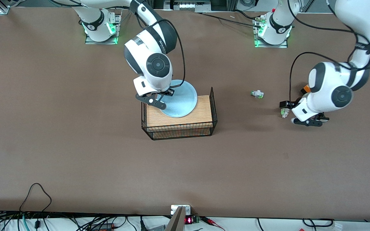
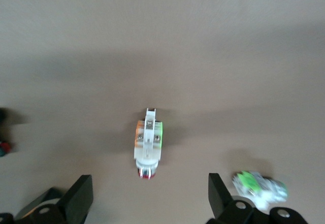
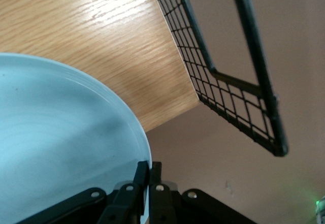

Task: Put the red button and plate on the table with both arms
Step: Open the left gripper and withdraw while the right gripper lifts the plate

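The red button (image 2: 148,147) lay on its side on the bare table (image 1: 75,154), toward my left arm's end, directly under my left gripper (image 2: 147,198). In my left wrist view I saw its whitish body with a green tab on one flank, an orange patch on the other, a silver collar and the small red cap at the end pointing toward my fingers. My left fingers (image 2: 80,196) stood spread wide to either side of it, touching nothing; the button sat free between them on the brown surface. In the front view my left gripper (image 1: 310,121) covered only its red-capped end. Close beside it lay a green-capped switch (image 2: 260,187), and another switch (image 1: 257,94) lay on the opposite side of the button.

The plate (image 1: 180,99), round, pale blue and glossy, rested partly on the wooden board (image 1: 201,112) inside the black wire basket (image 1: 214,109), its rim overhanging the board's edge. My right gripper (image 1: 155,100) was at that rim, on the side toward my right arm's end. My right fingers (image 3: 139,183) were pressed together on the plate's (image 3: 61,148) edge, pinching the thin rim between them. The mesh wall (image 3: 223,71) of the basket stood upright close by, along the board's (image 3: 101,31) edge, with bare table next to it.
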`<state>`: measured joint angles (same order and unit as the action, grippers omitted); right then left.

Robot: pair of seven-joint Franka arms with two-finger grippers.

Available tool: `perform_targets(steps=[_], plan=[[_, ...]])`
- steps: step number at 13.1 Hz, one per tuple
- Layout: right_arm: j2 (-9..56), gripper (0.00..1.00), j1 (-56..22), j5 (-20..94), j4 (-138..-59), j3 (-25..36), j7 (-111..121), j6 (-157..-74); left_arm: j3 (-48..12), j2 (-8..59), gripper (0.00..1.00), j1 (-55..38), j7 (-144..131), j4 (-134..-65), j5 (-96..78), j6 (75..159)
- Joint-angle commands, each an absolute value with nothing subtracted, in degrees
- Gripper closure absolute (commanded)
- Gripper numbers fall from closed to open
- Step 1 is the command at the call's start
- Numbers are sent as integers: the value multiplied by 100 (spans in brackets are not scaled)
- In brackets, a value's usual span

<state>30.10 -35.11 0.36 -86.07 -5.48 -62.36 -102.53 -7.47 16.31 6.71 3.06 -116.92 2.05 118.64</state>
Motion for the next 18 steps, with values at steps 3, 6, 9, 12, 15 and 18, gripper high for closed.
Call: perform_targets(steps=[3, 6, 9, 12, 15, 18], plan=[[2927, 100, -3340, 167, -8334, -554, -6258, -9810, -677, 1433, 0, 580, 387, -10163, 158, 10251], [2927, 100, -3261, 185, -8060, -554, -6240, -9457, -694, 1275, 0, 580, 369, -9293, 158, 9398], [2840, 100, -3208, 464, -8051, -536, -6249, -9431, -686, 898, 0, 571, 229, -9062, 141, 9264], [2690, 100, -3094, 659, -8051, -554, -6240, -9230, -555, 633, 0, 370, -69, -9035, 114, 9264], [2523, 100, -3076, 1018, -8051, -545, -6258, -9097, -299, 615, 0, 123, -132, -8632, 132, 9185], [2426, 100, -2988, 1063, -8051, -545, -6240, -8939, -299, 607, 0, 193, -70, -8534, 114, 9123]])
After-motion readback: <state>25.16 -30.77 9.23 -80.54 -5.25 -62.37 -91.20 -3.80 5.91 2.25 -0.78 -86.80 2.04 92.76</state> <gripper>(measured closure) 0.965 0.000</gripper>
